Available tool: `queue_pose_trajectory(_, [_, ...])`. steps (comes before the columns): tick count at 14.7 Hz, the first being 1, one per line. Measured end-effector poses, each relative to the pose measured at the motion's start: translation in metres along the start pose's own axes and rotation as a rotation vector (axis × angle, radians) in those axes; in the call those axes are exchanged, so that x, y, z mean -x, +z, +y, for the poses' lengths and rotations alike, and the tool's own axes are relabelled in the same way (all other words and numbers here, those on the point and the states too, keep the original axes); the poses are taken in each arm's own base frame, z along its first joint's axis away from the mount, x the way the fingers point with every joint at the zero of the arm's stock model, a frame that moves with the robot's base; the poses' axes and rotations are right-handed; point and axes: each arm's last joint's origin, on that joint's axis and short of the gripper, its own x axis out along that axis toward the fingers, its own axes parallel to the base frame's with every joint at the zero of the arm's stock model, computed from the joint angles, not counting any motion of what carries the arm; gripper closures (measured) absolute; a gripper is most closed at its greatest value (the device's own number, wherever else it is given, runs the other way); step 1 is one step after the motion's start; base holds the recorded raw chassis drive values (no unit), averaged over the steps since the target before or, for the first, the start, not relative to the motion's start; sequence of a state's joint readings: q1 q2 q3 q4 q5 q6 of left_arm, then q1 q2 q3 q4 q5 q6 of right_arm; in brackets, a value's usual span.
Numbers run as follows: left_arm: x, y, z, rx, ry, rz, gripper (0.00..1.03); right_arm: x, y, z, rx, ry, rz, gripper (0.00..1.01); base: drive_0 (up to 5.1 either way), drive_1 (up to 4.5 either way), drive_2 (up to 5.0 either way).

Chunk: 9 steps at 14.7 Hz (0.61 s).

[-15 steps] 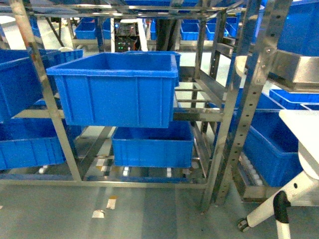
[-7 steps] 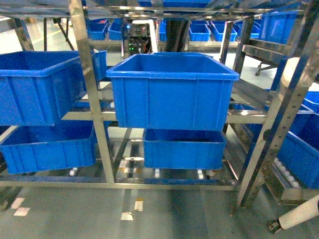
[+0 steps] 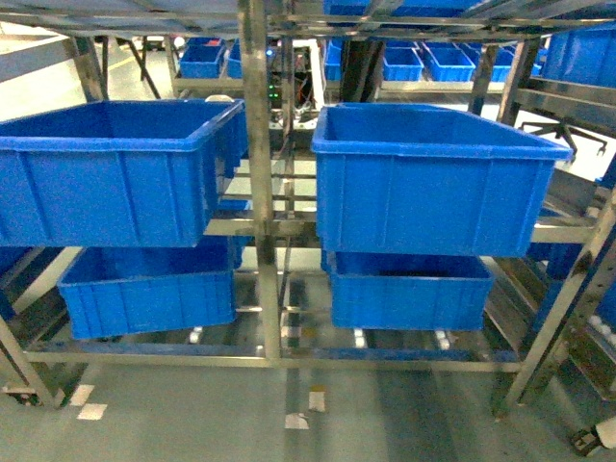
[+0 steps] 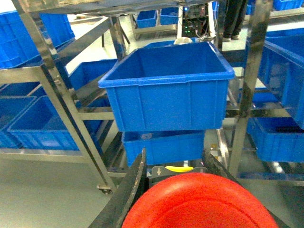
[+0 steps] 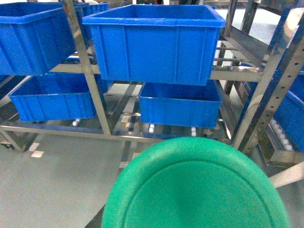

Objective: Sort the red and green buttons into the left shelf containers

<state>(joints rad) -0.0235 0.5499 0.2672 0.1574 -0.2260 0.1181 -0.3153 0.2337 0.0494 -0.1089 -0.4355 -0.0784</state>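
1. Buttons first: the red button (image 4: 199,202) fills the bottom centre of my left wrist frame, its domed cap huge against the lens; the green button (image 5: 194,187) fills the bottom of my right wrist frame the same way. Neither appears in the head frame.

2. Bins next: four blue bins sit on the steel rack (image 3: 258,192): upper-left bin (image 3: 106,173), upper-right bin (image 3: 433,183), and two lower ones (image 3: 144,289) (image 3: 409,289) beneath them. All stand well apart from both buttons.

3. Risk: I judge the release is the danger. Each cap blocks the lower part of its wrist view, so I could misjudge a rim and drop a button onto the flange, a rack rail or the floor. Mixing up which colour goes in which bin is the other likely slip, since the bins look identical.

4. My left fingers (image 4: 130,183) flank the red button closely, dark on both sides, seemingly clamped on it. My right fingers are hidden behind the green cap; I cannot tell how wide they stand.
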Motion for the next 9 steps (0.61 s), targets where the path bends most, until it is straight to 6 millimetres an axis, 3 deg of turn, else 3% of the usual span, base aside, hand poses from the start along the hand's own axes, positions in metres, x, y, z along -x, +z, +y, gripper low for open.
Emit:
queue_pose_trajectory(6, [0.0, 0.0, 0.0, 0.0, 0.0, 0.0, 0.76, 0.0, 0.0, 0.0, 0.0, 0.0, 0.0, 0.75, -5.1, 2.38, 2.4])
queue_pose_trajectory(9, [0.0, -0.0003, 0.0004, 0.0, 0.009, 0.004, 0.76, 0.0, 0.0, 0.0002, 0.0, 0.006, -0.001, 0.75, -2.2, 1.17, 1.2])
